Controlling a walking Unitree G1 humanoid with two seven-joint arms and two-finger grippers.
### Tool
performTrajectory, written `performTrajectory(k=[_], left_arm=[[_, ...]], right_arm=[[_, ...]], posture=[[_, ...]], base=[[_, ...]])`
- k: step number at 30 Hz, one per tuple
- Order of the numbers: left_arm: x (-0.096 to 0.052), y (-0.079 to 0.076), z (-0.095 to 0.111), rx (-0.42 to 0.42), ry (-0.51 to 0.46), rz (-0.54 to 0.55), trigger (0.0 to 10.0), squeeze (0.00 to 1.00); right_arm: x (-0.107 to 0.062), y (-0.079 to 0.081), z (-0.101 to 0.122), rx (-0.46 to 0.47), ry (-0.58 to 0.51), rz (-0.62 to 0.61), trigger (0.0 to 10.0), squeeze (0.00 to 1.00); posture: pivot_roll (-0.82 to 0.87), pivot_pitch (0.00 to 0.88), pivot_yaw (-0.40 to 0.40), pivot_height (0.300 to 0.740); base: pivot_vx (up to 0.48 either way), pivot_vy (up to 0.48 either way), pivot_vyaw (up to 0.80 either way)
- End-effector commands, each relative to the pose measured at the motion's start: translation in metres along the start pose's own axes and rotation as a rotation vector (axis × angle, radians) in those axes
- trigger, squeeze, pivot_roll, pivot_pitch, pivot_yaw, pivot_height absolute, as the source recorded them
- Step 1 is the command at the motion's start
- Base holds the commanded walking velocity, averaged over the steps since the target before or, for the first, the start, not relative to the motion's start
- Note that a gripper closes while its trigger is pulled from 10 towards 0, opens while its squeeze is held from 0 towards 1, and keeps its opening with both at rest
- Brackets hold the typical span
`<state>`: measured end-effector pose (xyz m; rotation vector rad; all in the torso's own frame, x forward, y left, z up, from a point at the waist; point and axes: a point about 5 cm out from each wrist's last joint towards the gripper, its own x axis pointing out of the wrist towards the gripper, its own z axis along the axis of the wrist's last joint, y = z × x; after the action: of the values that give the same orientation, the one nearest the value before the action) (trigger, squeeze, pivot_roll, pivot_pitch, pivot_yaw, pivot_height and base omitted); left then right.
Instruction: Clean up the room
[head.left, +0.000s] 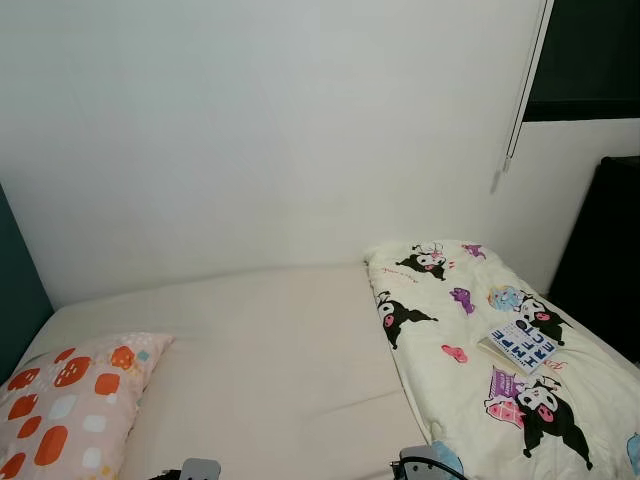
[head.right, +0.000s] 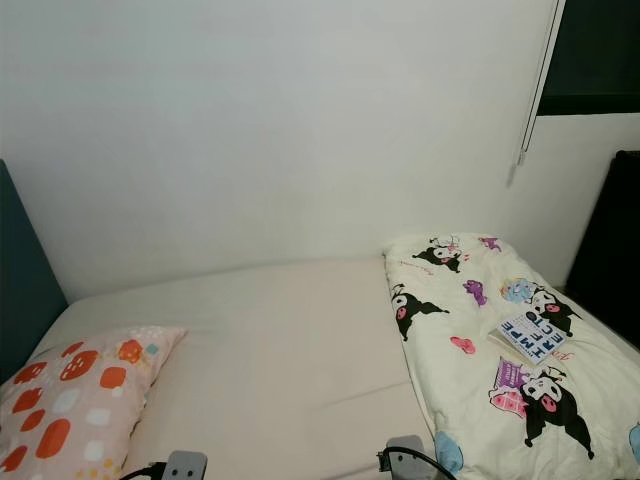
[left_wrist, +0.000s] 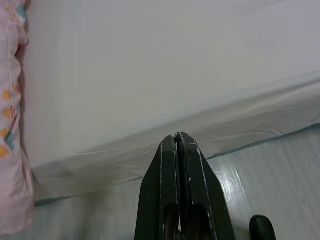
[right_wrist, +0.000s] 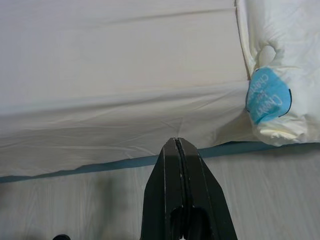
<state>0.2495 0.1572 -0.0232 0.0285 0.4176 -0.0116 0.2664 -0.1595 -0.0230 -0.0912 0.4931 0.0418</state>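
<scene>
The bed (head.left: 270, 350) with a white sheet stands against a white wall (head.left: 250, 120). On it lie a pillow (head.left: 70, 400) with orange and red spots, a duvet (head.left: 480, 350) with black cartoon figures, and a book (head.left: 520, 345) that rests on top of the duvet.

The left gripper (left_wrist: 177, 137) has its two black fingers (left_wrist: 165, 185) pressed together, with nothing between them. The tips hang over the pale floor (left_wrist: 280, 175), just before the edge of the bed; the sheet spreads out beyond the tips. The pillow is well to one side of these fingers, at the border of the left wrist view.

The right gripper (right_wrist: 176, 141) also has its fingers (right_wrist: 165, 190) closed together and empty. Its tips are over the floor, near the thin blue strip (right_wrist: 100, 165) under the edge of the sheet. The corner of the duvet, with a blue round print (right_wrist: 267, 97), hangs over the bed edge beyond the tips and off to one side, apart from them
</scene>
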Motion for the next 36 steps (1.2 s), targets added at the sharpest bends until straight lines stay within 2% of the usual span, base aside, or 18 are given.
performTrajectory(k=[1,17,21,23,26,30,36], left_arm=[[-0.002,0.002,-0.003,0.010,0.012,-0.001,10.0,0.00],[-0.003,0.004,-0.006,0.025,0.035,0.010,10.0,0.00],[-0.003,0.003,-0.008,0.029,0.039,0.005,10.0,0.00],[-0.004,0.003,-0.008,0.029,0.040,0.004,10.0,0.00],[-0.004,0.002,-0.008,0.029,0.041,0.002,10.0,0.00],[-0.004,0.002,-0.009,0.029,0.043,0.002,10.0,0.00],[-0.005,0.000,-0.010,0.035,0.048,-0.003,10.0,0.00]], right_arm=[[-0.001,0.001,-0.002,-0.002,0.010,0.018,10.0,0.00],[-0.001,0.003,-0.004,0.010,0.030,0.038,10.0,0.00],[-0.002,0.003,-0.010,0.041,0.070,0.054,10.0,0.00],[-0.003,0.005,-0.012,0.131,0.073,0.083,10.0,0.00],[-0.003,0.007,-0.009,0.160,0.053,0.102,10.0,0.00],[-0.002,0.009,-0.008,0.069,0.063,0.092,10.0,0.00],[-0.001,0.007,-0.003,0.099,0.019,0.070,10.0,0.00]], posture=[[0.00,0.090,-0.012,0.740],[0.00,0.089,-0.012,0.740],[0.00,0.094,-0.011,0.740],[0.00,0.094,-0.010,0.740],[0.00,0.098,-0.011,0.740],[0.00,0.101,-0.009,0.740],[0.00,0.105,-0.005,0.740]], base=[[0.000,0.000,0.00],[0.000,0.000,0.00],[0.000,0.000,0.00],[0.000,0.000,0.00],[0.000,0.000,0.00],[0.000,0.000,0.00],[0.000,0.000,0.00]])
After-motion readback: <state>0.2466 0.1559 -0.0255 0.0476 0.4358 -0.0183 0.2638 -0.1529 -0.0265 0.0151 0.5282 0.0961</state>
